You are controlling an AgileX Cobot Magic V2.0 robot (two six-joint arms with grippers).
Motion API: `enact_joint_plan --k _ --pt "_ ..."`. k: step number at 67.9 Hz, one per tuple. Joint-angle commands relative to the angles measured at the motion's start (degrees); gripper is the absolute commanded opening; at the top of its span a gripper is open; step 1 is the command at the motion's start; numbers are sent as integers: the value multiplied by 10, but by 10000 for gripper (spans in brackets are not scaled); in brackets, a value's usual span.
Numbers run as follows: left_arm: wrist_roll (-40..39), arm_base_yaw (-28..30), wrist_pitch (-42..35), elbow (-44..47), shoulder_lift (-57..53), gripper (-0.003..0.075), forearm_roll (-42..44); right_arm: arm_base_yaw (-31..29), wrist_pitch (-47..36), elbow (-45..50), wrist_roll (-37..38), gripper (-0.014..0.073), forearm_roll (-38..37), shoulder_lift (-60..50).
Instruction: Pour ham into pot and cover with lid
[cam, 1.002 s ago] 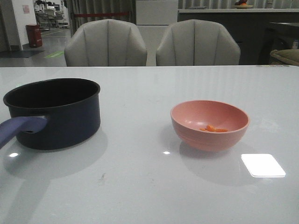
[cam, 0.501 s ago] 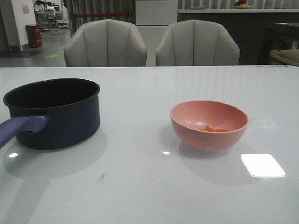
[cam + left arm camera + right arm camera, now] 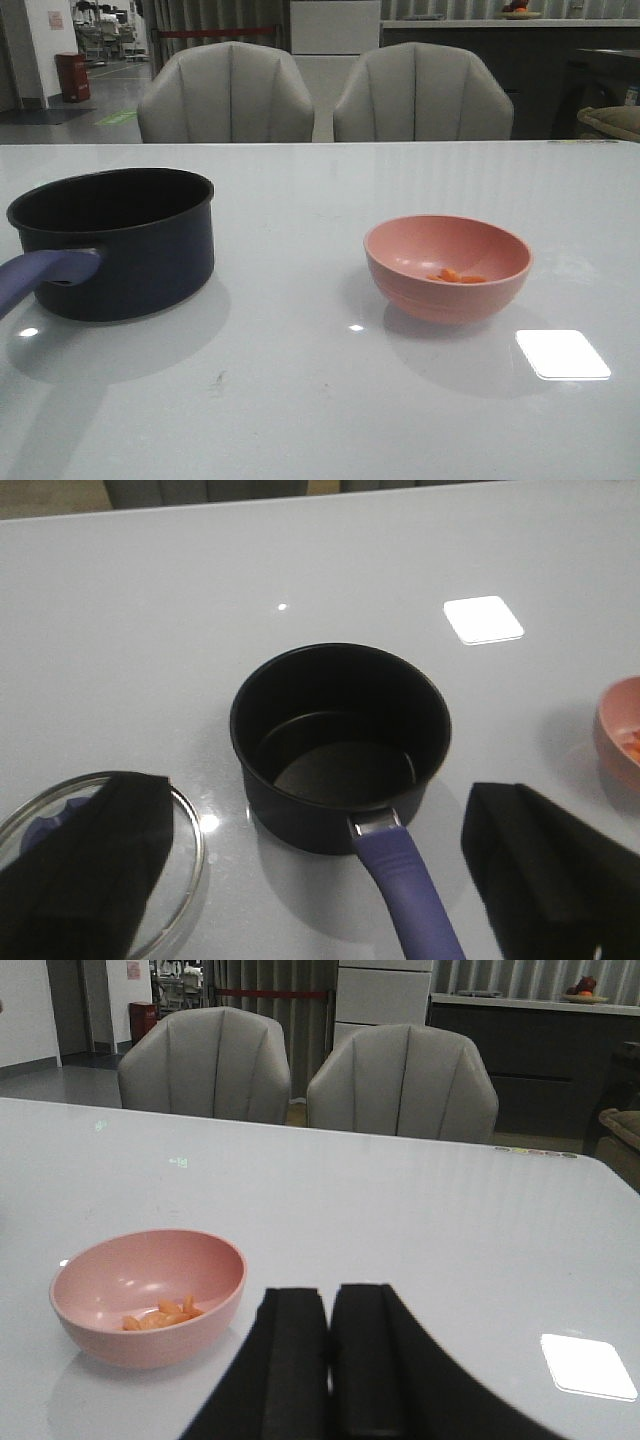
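Observation:
The dark navy pot stands empty on the left of the white table, its purple-blue handle pointing towards me. The ham, a few small orange pieces, lies in the pink bowl on the right. No gripper shows in the front view. My left gripper is wide open and empty above the pot, its fingers on either side of the handle. One finger partly hides the glass lid, which lies flat beside the pot. My right gripper is shut and empty, just right of the bowl with the ham.
Two grey chairs stand behind the table's far edge. A bright light reflection lies on the tabletop right of the bowl. The bowl's edge also shows in the left wrist view.

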Motion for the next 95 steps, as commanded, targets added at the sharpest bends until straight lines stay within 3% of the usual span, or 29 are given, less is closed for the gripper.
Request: enact_joint_plan --k 1,23,31,41,45,59,82,89,95 --pt "0 -25 -44 34 -79 617 -16 -2 -51 -3 0 161 -5 -12" --pt "0 -47 -44 145 -332 617 -21 -2 -51 -3 0 161 -5 -12" --pt "0 -47 -47 172 -373 617 -21 -2 -61 -3 0 161 -5 -12" --pt "0 -47 -55 175 -379 617 -21 -2 -139 -9 2 161 -1 -11" --pt "0 -47 -55 175 -378 617 -21 -2 -119 -34 3 161 1 -7" --pt "0 -47 -55 175 -378 617 -32 -2 80 -179 3 161 1 112" --pt "0 -47 -55 175 -378 617 -33 -2 82 -199 4 164 17 206" --pt "0 -47 -55 175 -378 617 -33 -2 96 -221 4 233 24 254" --pt "0 -47 -55 175 -378 617 -33 -2 107 -249 4 366 29 320"
